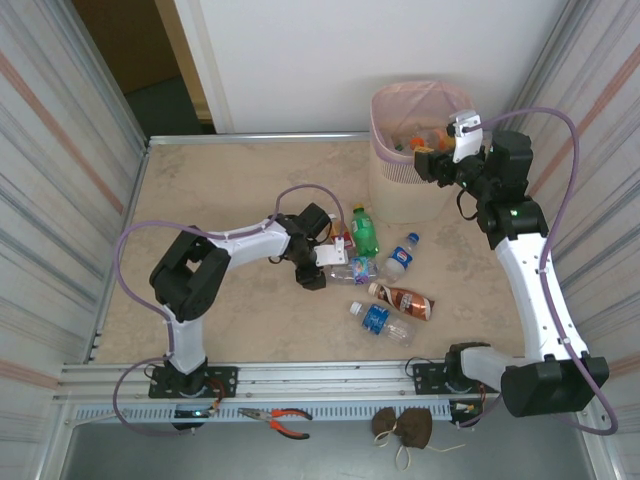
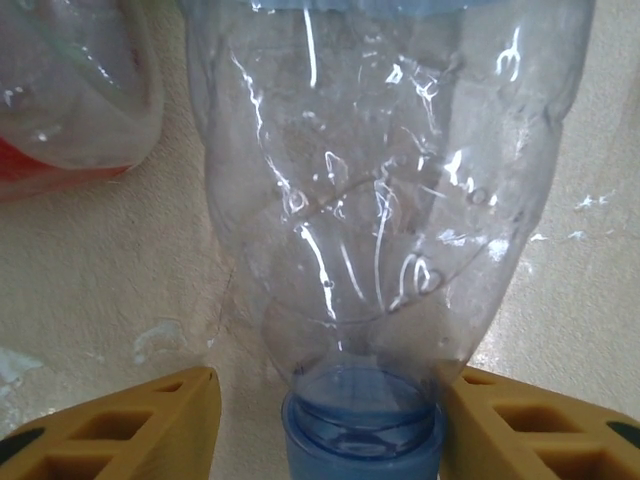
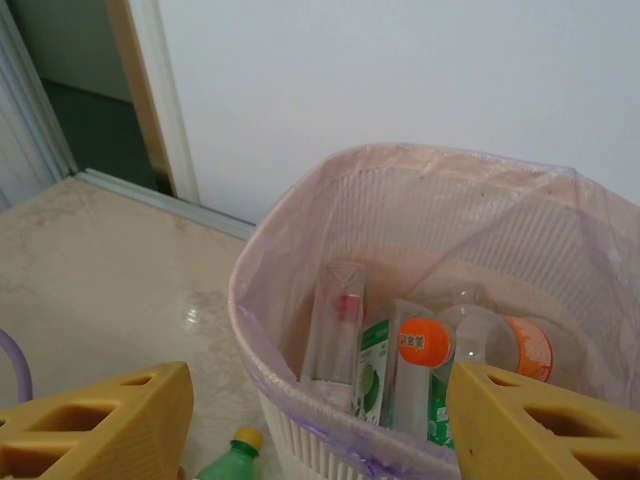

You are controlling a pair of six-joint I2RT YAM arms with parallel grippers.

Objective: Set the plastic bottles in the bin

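A clear plastic bottle with a blue cap lies on the table. My left gripper straddles its neck: the right finger touches the bottle's shoulder, while the left finger stands a gap away from the cap. From above, that gripper is at the clear bottle, with a green bottle, two blue-labelled bottles and a brown one lying close by. My right gripper hangs open and empty over the near rim of the bin, which holds several bottles.
The bin stands at the table's back right by the wall. Red-handled pliers and a brown pouch lie on the front rail below the table. Side walls close in left and right. Another bottle with a red band lies behind the clear one.
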